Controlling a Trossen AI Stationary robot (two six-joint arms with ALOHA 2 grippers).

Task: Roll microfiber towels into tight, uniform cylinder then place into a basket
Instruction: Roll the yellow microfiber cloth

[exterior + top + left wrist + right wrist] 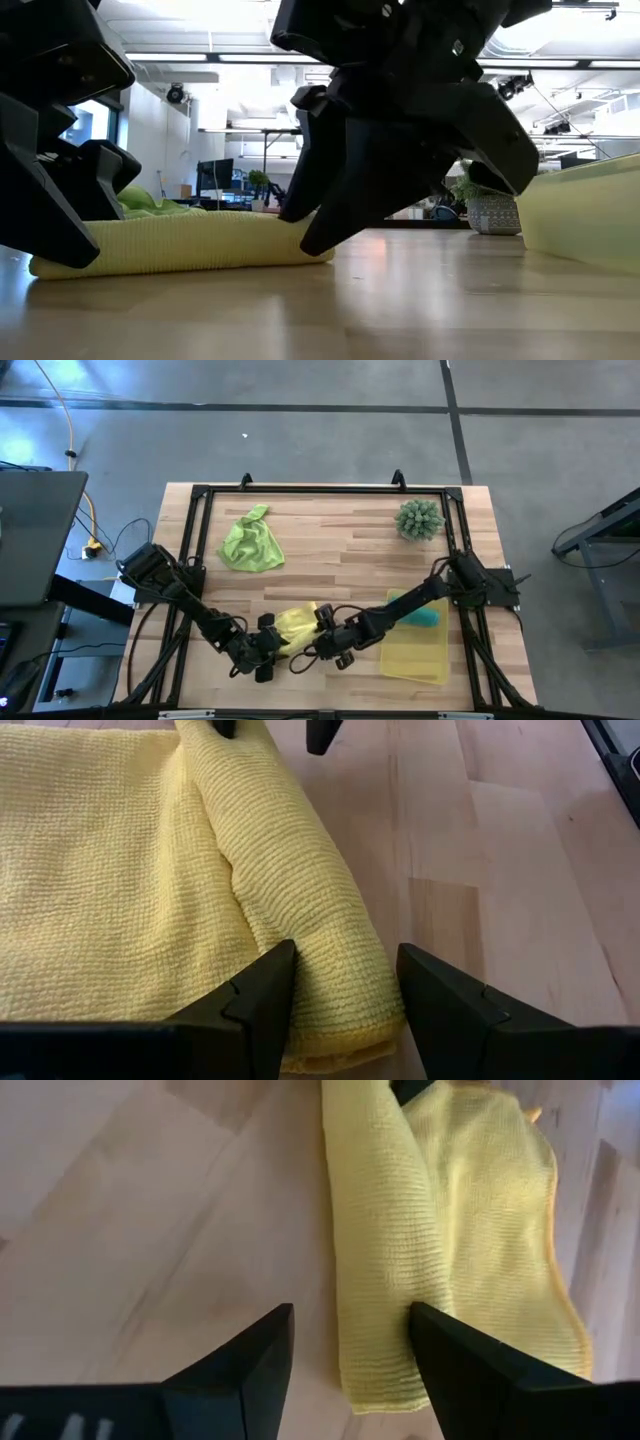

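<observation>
The yellow towel [297, 622] lies on the table near the front edge, one long edge rolled over into a thick fold [290, 870]. My left gripper [345, 1010] stands at one end of that roll, with the roll between its fingers. My right gripper [350, 1365] is open at the other end, fingers astride the roll's edge. In the low view the roll [200, 245] lies on the wood between both grippers. The lime green towel [250, 542] lies crumpled at the far left. The teal towel [428, 617] lies in the yellow basket [415, 655]. My left gripper holds the rolled edge of the yellow towel near its end [345, 970] between its two fingers, which lie across the roll. The fingers slant down from the table's left. The roll fills the gap between them and lies on the table. My right gripper has one finger [480, 1370] over the towel's flat part beside the roll [380, 1330]. The other finger [250, 1370] stands over bare wood, apart from the roll. The fingers slant down from the table's right. I cannot tell whether the first finger touches the cloth.
A spiky green ball-shaped plant [418, 520] stands at the far right of the table. The basket's wall [590, 205] rises close on the right of my right gripper. A black frame [200, 495] runs along the table's edges. Bare wood lies in the middle [340, 550].
</observation>
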